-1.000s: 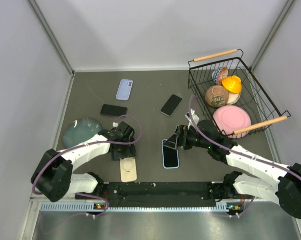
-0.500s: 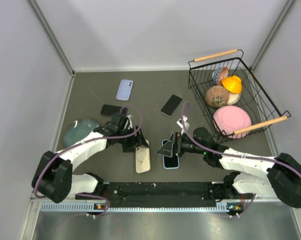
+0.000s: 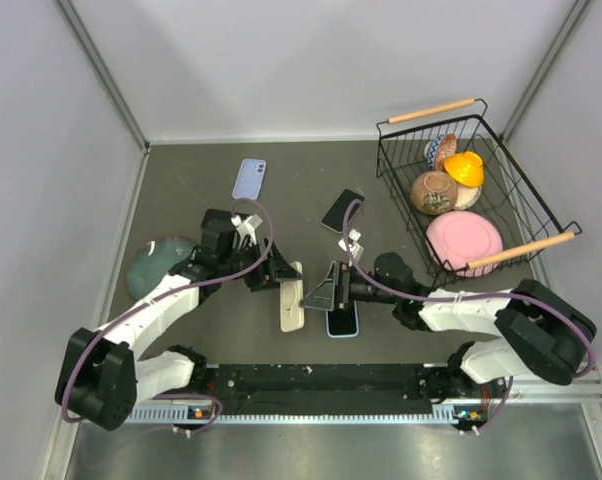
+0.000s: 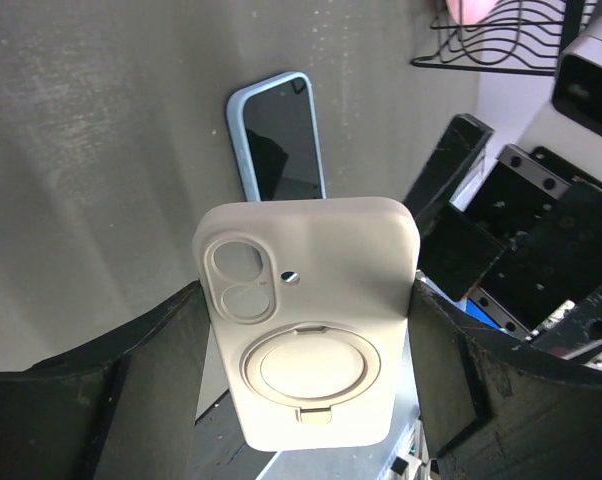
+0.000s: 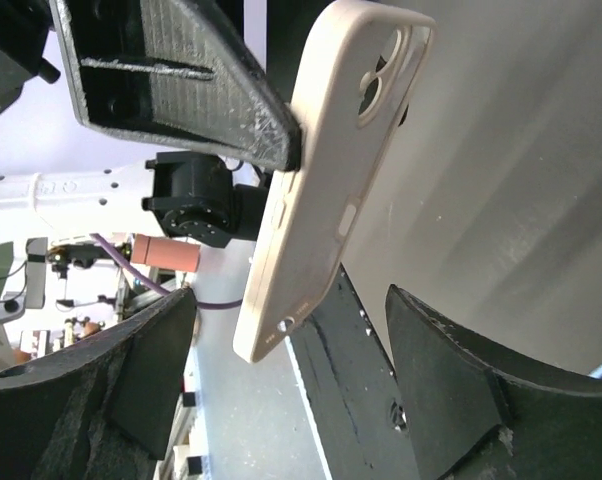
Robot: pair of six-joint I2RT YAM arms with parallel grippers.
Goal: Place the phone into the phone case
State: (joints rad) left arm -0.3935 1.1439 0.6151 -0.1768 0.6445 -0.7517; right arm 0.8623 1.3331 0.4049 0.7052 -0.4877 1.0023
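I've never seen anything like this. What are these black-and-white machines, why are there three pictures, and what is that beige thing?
They are two robot arms bolted to a table. One picture looks down from above; the other two come from a camera on each wrist. The left gripper clamps a beige phone case. The right gripper is open beside it. A phone in a blue case, a black phone and a wire basket of bowls sit on the table.

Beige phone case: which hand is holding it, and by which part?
The left hand grips the beige phone case by its two long edges, near the end with the camera cutout.
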